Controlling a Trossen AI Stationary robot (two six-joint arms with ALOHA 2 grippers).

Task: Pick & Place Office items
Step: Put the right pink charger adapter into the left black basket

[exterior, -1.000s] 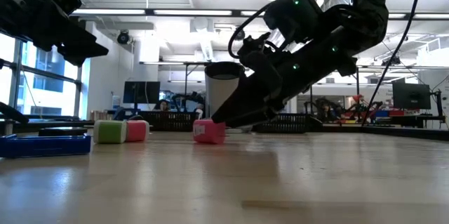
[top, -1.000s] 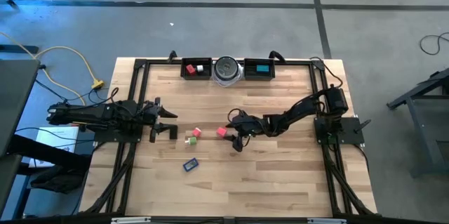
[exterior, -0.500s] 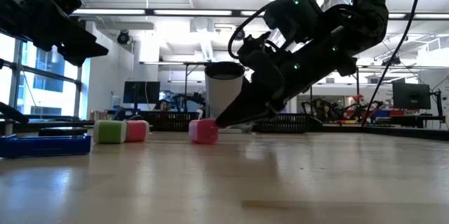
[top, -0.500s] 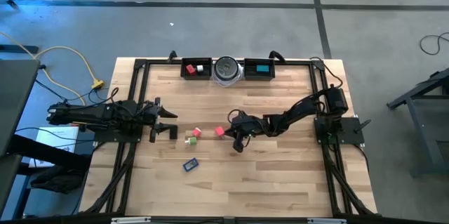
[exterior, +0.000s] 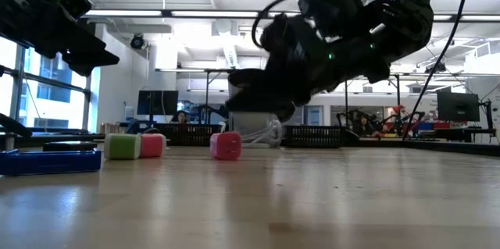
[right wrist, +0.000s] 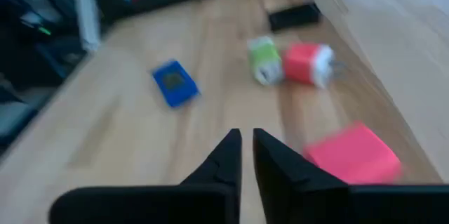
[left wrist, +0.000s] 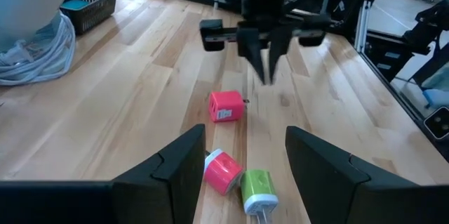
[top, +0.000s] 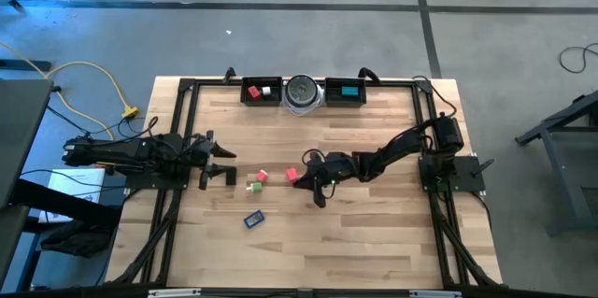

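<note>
Three small items: grouped mid-bench (top: 374, 233), landmark the pink block (top: 292, 175)
Pink block: free on the wood, just beside the right pincer's tips
Right pincer (top: 316, 191): fingers nearly closed, a thin slit between them, holding nothing
Red block (top: 263, 177): near the pink block, touching the green cube (top: 253, 187)
Blue flat piece (top: 253, 219): apart from the pink block, toward the front edge
Left pincer (top: 224, 164): beyond the green cube, half open, empty
</note>
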